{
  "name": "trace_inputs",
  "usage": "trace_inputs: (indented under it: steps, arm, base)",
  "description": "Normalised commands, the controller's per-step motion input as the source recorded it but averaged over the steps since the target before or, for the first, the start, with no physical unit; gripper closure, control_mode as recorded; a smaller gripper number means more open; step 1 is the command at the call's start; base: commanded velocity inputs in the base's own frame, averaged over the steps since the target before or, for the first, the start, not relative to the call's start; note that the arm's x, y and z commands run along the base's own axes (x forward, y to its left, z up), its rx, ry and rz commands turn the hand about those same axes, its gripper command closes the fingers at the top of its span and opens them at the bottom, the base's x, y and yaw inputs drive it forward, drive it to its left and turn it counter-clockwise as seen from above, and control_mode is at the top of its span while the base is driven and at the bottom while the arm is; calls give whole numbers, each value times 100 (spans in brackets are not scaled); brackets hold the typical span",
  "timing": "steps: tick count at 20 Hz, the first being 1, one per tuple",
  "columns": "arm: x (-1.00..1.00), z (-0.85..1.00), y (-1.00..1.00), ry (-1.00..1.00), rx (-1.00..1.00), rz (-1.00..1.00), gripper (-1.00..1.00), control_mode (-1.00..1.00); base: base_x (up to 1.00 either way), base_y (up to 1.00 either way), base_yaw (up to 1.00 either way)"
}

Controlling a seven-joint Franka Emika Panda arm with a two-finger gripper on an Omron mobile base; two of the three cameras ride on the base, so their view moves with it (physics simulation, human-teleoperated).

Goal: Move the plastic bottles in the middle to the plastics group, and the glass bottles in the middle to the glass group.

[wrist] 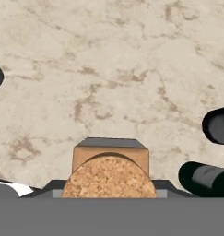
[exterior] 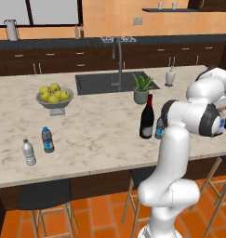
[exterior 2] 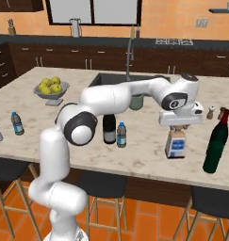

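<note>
My gripper [exterior 2: 178, 126] is shut on the tan cap of the squat pale glass bottle [exterior 2: 175, 143], held upright low over the counter's right part; whether its base touches the counter I cannot tell. In the hand view the cork cap [wrist: 109, 177] sits between the fingers. Just right of it stands a dark bottle with a reddish top [exterior 2: 216, 141], the glass group. In the middle stand the tall dark wine bottle [exterior: 147, 118] [exterior 2: 109, 128] and the small blue-capped plastic bottle [exterior 2: 121, 134] [exterior: 159, 128]. The plastics group is at far left: a clear bottle [exterior: 29, 152] and a dark blue-labelled one [exterior: 47, 139].
A bowl of yellow-green fruit [exterior: 54, 97] stands at the left back. Behind the middle are the sink [exterior: 100, 82], a faucet [exterior: 119, 60] and a potted plant [exterior: 142, 89]. A small shaker [exterior 2: 210, 112] stands behind the glass group. Stools [exterior: 44, 195] line the counter's front edge.
</note>
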Motion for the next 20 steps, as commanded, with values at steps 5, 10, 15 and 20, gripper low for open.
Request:
trace_inputs:
  steps: [5, 10, 15, 20]
  arm:
    - [0, -12, -26, -6, 4, -11, 100, -100]
    - [0, -1, -9, -14, 1, -5, 100, -100]
    - [0, 0, -11, -6, 0, -2, 100, -100]
    - [5, 0, -3, 5, -3, -3, 100, -100]
  base:
    - [0, 0, 0]
    - [0, 0, 0]
    - [0, 0, 0]
    - [0, 0, 0]
